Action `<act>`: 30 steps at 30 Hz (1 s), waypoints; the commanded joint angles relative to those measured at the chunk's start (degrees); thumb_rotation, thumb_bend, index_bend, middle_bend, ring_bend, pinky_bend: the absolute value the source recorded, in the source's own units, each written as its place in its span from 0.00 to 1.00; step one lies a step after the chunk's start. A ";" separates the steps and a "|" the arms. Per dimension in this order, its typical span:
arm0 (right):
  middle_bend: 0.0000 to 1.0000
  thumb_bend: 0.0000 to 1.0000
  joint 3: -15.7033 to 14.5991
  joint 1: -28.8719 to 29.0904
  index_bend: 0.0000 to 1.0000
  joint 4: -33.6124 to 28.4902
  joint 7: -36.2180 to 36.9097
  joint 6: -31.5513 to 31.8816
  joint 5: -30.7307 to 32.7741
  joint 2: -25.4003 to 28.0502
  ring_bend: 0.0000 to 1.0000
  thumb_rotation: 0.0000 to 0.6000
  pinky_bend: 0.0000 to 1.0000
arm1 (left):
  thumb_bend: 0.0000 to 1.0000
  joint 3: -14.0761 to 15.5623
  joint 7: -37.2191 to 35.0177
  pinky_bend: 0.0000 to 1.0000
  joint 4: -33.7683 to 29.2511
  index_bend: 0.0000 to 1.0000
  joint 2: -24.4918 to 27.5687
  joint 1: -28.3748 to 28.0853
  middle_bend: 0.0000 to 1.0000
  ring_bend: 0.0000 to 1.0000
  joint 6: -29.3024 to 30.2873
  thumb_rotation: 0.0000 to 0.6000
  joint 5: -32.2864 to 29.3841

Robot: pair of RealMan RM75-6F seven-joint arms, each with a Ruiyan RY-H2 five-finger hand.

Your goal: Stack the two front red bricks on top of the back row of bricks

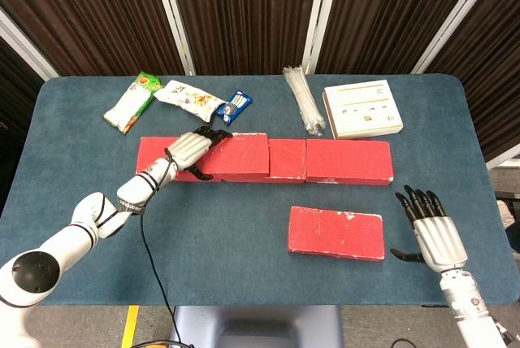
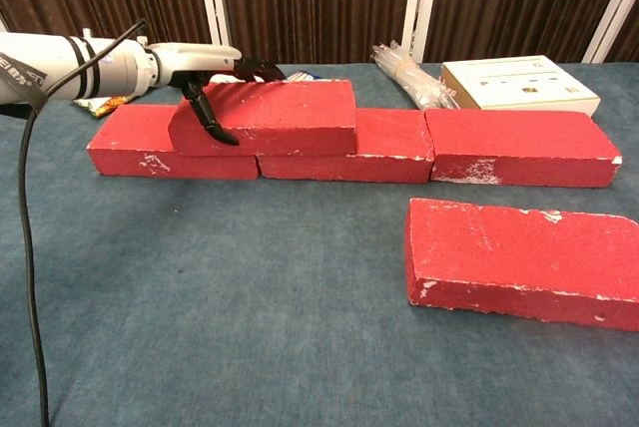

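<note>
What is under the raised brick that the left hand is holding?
The raised brick rests across the left back brick and middle back brick, held by the left hand. The seam between those two is covered.

I read this as a lab or robot test room, not a home or shop. The desk point(image 1: 73, 112) wears a fitted blue felt-like cover with rounded corners. Behind it hang dark brown pleated curtains point(image 1: 244, 6) split by pale upright frame bars point(image 1: 172, 10), a screened-off work cell. A yellow tape strip point(image 1: 130, 315) marks the floor at the desk's near edge. A black cable point(image 2: 30, 247) trails loose from my left arm. The props are a mixed test set: red bricks point(image 1: 345, 161), snack packets point(image 1: 188, 97), a bundle of clear straws point(image 1: 303, 97), a flat white box point(image 1: 362, 108).
</note>
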 commanded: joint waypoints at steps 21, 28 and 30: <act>0.00 0.09 -0.02 0.14 0.00 -0.04 -0.21 0.06 0.19 -0.20 0.00 0.92 0.00 | 0.26 0.56 0.77 0.00 -2.81 0.00 1.63 -0.56 0.00 0.00 -0.71 1.00 -0.49; 0.00 0.09 -0.11 0.20 0.00 0.06 -0.22 0.23 -0.22 -0.43 0.00 0.92 0.00 | 0.26 0.35 3.82 0.00 -7.17 0.00 4.39 0.13 0.00 0.00 1.83 1.00 -0.31; 0.00 0.09 -0.29 0.45 0.00 0.47 0.47 0.08 -1.01 -0.66 0.00 0.92 0.00 | 0.26 0.02 6.47 0.00 -9.70 0.00 5.98 1.00 0.00 0.00 3.97 1.00 -0.37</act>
